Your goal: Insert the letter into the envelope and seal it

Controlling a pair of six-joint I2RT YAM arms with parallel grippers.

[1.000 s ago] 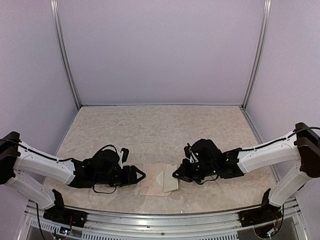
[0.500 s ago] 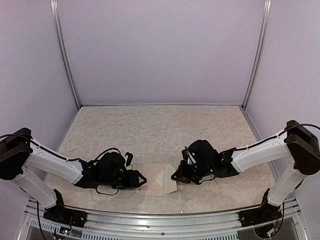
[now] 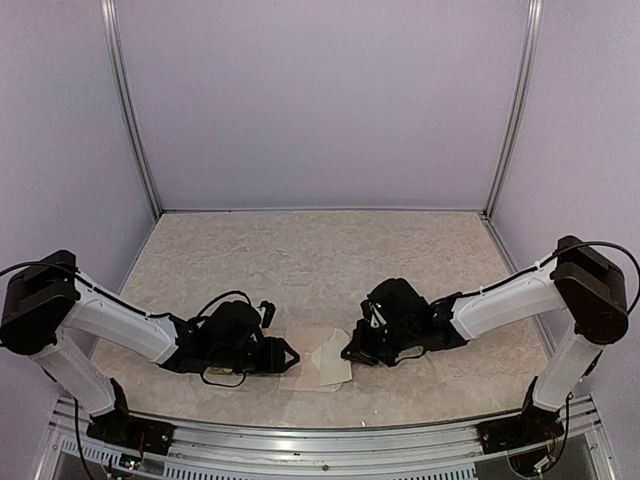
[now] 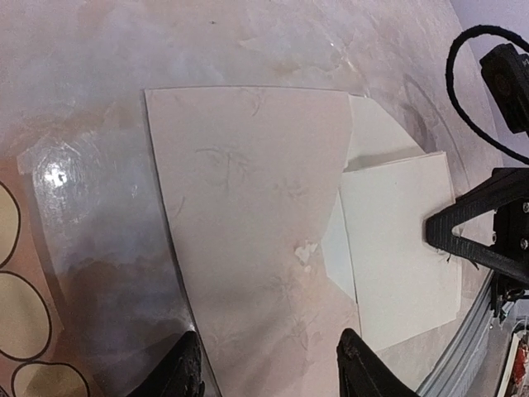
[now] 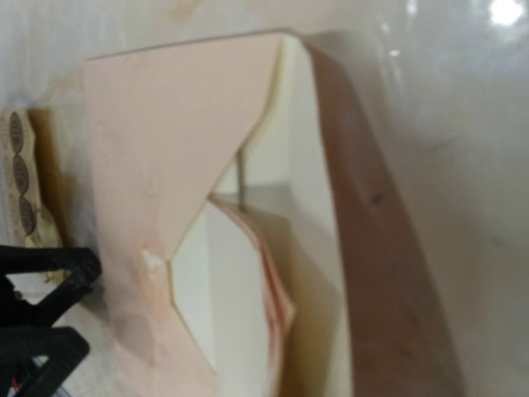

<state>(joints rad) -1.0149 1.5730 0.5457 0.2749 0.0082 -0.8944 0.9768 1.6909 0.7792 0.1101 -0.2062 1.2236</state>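
So the envelope (image 3: 308,362) sits flat right ahead of the left claw (image 3: 289,352), jaws spread, with the right claw (image 3: 348,352) pressed shut opposite.

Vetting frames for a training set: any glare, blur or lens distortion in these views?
Top external: sharp, evenly lit, no hot spots. Left wrist: wide-angle lens bows the edges of the envelope; a bright glare spot sits near the upper right corner of the sticker sheet. Right wrist: very close and soft, envelope edges blurred, glare on the table at top right.
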